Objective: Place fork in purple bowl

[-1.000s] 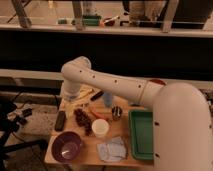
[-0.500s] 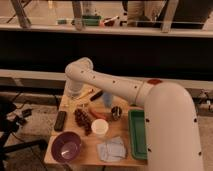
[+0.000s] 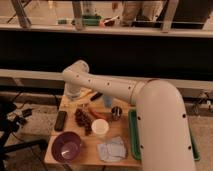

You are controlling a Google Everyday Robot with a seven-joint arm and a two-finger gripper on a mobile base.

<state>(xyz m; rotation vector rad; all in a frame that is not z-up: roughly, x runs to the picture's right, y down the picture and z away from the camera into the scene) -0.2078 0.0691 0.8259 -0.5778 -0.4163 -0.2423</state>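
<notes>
The purple bowl [image 3: 66,146] with a paler inside sits at the front left corner of the small wooden table [image 3: 90,150]. My white arm reaches in from the right and bends down at the table's far left. The gripper [image 3: 73,93] hangs there, over the back left part of the table, well behind the bowl. A thin pale utensil-like thing [image 3: 86,94] lies just right of the gripper; I cannot tell whether it is the fork. I cannot see anything held.
A white cup [image 3: 100,127] stands mid-table, right of the bowl. Also on the table are a dark red cluster [image 3: 82,119], a black slab [image 3: 60,120], a small can [image 3: 116,112], a blue cup [image 3: 107,101], a bluish packet [image 3: 112,149] and a green tray [image 3: 134,135].
The arm's thick near link has swung a little to the left in view. The gripper end stays over the table's back left. The things on the table have not moved.
</notes>
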